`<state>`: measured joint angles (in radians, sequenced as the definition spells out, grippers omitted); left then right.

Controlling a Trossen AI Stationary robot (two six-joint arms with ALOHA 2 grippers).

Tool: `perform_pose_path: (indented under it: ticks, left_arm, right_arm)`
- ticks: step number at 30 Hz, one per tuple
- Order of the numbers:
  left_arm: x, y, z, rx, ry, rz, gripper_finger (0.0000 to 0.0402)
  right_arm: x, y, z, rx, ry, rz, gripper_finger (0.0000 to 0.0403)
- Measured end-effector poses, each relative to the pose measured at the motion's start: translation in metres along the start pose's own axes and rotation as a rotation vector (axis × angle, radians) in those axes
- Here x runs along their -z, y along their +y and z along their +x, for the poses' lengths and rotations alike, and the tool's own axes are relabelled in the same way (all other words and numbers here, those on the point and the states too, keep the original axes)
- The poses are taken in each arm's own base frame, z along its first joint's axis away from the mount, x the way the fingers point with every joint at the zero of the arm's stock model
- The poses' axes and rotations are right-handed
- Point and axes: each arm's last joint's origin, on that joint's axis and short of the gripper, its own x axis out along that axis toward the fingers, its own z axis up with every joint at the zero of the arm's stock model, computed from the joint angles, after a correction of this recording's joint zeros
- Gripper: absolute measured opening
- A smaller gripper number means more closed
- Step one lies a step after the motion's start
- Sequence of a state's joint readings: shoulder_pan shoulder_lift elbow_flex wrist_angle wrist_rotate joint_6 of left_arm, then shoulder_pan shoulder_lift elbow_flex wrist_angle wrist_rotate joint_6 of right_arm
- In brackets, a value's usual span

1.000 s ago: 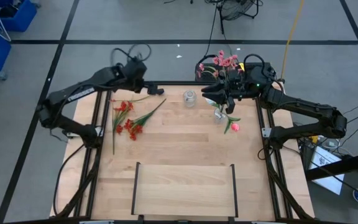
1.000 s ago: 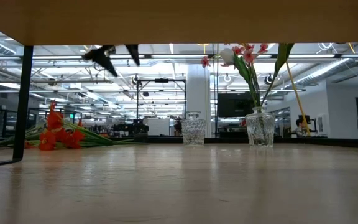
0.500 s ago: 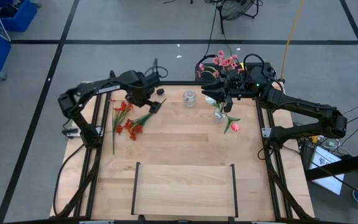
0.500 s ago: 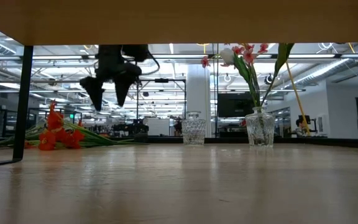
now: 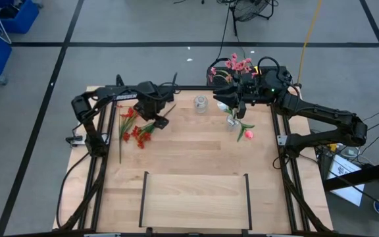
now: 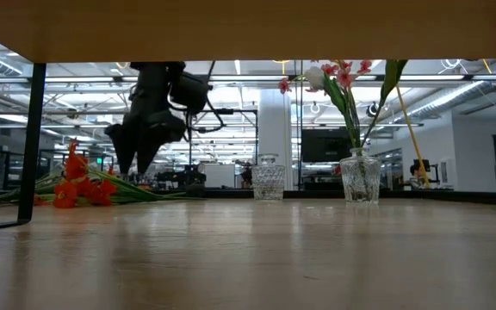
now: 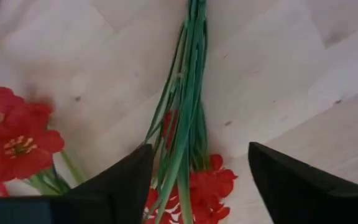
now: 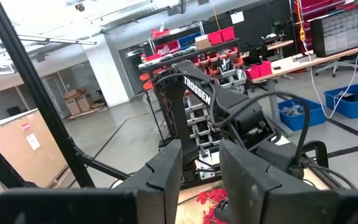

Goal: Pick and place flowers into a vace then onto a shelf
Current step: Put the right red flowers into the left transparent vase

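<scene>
The left end effector (image 7: pixel 194 180) hangs low over the red flowers (image 5: pixel 137 128) lying at the surface's (image 5: pixel 196 158) far left, fingers spread astride the green stems (image 7: pixel 182 118), nothing grasped yet. Closing there may pinch several stems or clip blossoms. The right end effector (image 5: pixel 232 100) hovers over the vase (image 5: pixel 232 122); I cannot tell its grip.

The middle of the table (image 5: pixel 196 155) lies bare between the red flowers (image 5: pixel 135 130) and the shelf (image 5: pixel 195 201), giving open passage. At the far edge, the empty glass (image 5: pixel 201 103) and the vase (image 5: pixel 233 120) stand near each other; the gap between them looks narrow. A pink tulip (image 5: pixel 247 134) leans out of the vase. The shelf's black rails (image 5: pixel 142 197) fence its short sides.
</scene>
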<state>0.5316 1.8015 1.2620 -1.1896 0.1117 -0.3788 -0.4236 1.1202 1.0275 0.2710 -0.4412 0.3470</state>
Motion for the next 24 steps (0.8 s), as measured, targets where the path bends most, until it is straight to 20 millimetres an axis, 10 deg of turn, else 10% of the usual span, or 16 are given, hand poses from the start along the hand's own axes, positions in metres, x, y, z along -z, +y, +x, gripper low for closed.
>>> perform_pose_path:
  ticks: [17, 24]
  left_arm:
    - [0.005, 0.005, 0.047, 0.036, -0.038, -0.008, 0.0201]
    - [0.005, -0.001, 0.049, 0.044, -0.065, 0.016, 0.0094]
  right_arm:
    - [0.000, -0.001, 0.000, 0.025, -0.006, 0.001, 0.0100]
    - [0.000, -0.001, 0.000, 0.025, -0.005, 0.002, 0.0100]
